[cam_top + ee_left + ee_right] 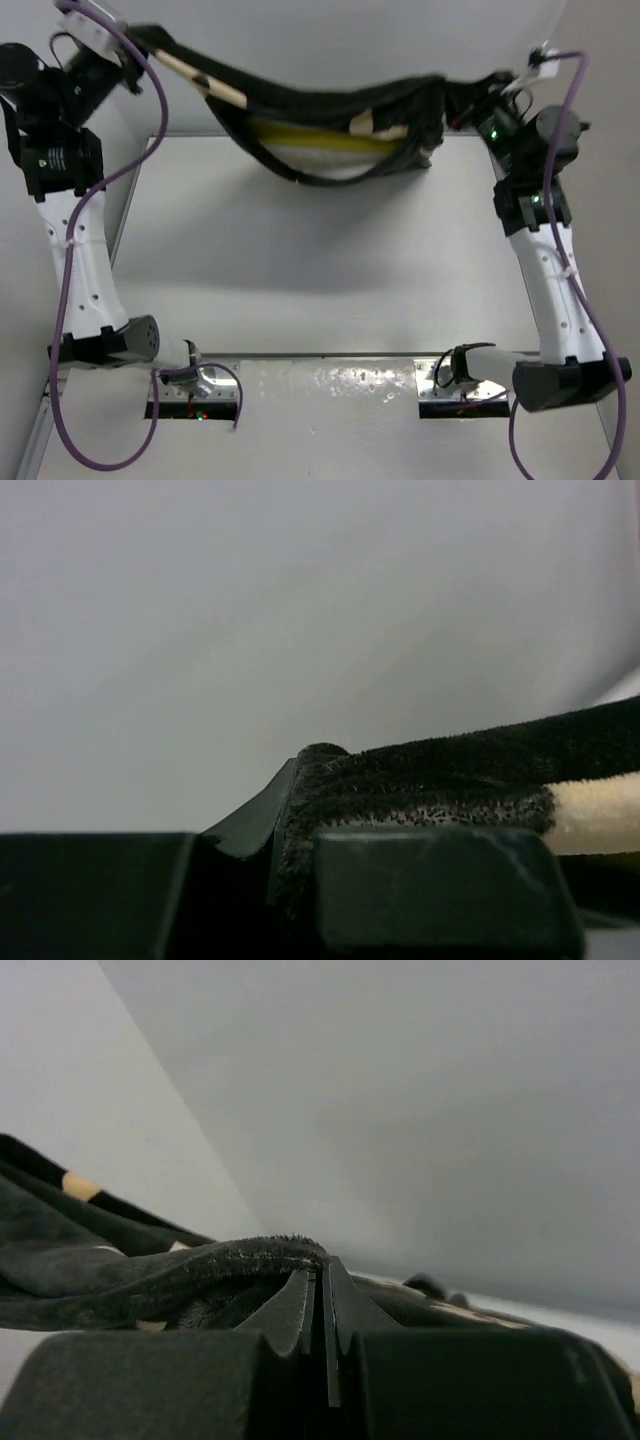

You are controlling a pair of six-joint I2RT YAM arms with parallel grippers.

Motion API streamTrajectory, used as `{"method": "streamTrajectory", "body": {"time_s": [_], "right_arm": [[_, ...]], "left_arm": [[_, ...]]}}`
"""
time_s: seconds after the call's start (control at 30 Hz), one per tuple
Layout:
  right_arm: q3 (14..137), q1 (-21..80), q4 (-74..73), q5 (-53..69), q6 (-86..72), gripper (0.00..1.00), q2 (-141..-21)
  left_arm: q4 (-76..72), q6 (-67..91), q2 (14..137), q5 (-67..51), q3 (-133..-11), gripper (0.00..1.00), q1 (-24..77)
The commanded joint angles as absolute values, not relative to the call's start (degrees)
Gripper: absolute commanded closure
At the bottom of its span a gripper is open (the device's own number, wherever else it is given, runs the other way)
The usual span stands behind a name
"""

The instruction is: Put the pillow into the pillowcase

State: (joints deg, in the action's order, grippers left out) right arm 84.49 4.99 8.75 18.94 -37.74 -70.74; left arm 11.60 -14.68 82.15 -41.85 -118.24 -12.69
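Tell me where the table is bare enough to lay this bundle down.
The whole middle of the table is bare, bordered by the left arm, the right arm and the near edge. The far edge is crowded: the pillowcase sags there between both jaws, with the pillow showing inside it.

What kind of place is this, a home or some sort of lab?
Probably a robotics lab bench: the left arm and right arm are bolted to a white table, trailing purple cables, with plain walls behind and a pillowcase held up between them.
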Motion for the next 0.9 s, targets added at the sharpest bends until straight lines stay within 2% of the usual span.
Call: {"method": "streamTrajectory", "body": {"time_s": [0.0,0.07,0.17,0.27,0.37,0.43,0.47,0.5,0.57,0.6,0.63,0.7,0.77,0.8,0.83,0.87], "right_arm": [[72.04,5.89,8.62,20.39,-37.18,1.00,-63.75],[66.30,6.50,4.77,20.83,-36.65,1.00,-61.10],[61.52,6.77,0.28,20.48,-37.18,1.00,-59.41],[67.92,6.59,-4.65,21.61,-36.65,1.00,-64.06],[76.36,5.54,-3.27,23.64,-38.66,1.00,-71.76],[84.60,4.23,-1.50,24.26,-41.90,1.00,-77.14],[88.38,3.78,-1.41,24.43,-43.40,1.00,-83.69],[97.90,3.26,-1.32,24.78,-44.72,1.00,-87.33],[110.15,1.67,-3.59,24.35,-49.03,1.00,-98.62],[124.92,0.97,-5.08,23.56,-50.17,1.00,-102.62],[132.72,0.27,-7.79,22.77,-52.45,1.00,-106.14],[145.74,-2.89,-7.04,22.85,-55.79,1.00,-111.34],[141.89,-5.88,-0.46,26.00,-59.58,1.00,-107.52],[130.20,-6.58,2.43,27.06,-58.98,1.00,-103.57],[122.34,-6.50,6.64,28.55,-55.06,1.00,-93.62],[114.95,-5.98,8.07,29.00,-52.06,1.00,-88.47]], "left_arm": [[29.04,-31.16,78.76,-42.10,-108.92,1.00,-13.70],[35.20,-35.91,75.07,-41.92,-103.31,1.00,-15.37],[41.37,-38.58,73.56,-37.72,-101.25,1.00,-15.73],[41.66,-35.08,74.97,-35.95,-102.47,1.00,-15.47],[38.60,-28.76,78.39,-34.20,-104.84,1.00,-12.59],[36.05,-25.24,82.08,-32.26,-106.43,1.00,-10.91],[32.64,-22.18,83.83,-30.95,-108.78,1.00,-9.16],[31.22,-20.50,88.29,-28.68,-110.98,1.00,-8.36],[29.01,-15.68,93.84,-26.29,-122.21,1.00,-6.68],[28.74,-13.64,99.87,-24.71,-127.91,1.00,-6.68],[28.57,-11.45,102.54,-24.18,-139.89,1.00,-7.03],[24.63,-3.10,106.33,-26.26,-148.85,1.00,-10.10],[14.75,-0.54,102.51,-29.78,-145.93,1.00,-14.49],[11.20,-0.53,94.48,-32.32,-140.50,1.00,-15.46],[7.51,-1.40,89.96,-33.21,-127.83,1.00,-16.60],[3.82,-6.28,85.04,-34.35,-121.88,1.00,-16.44]]}}
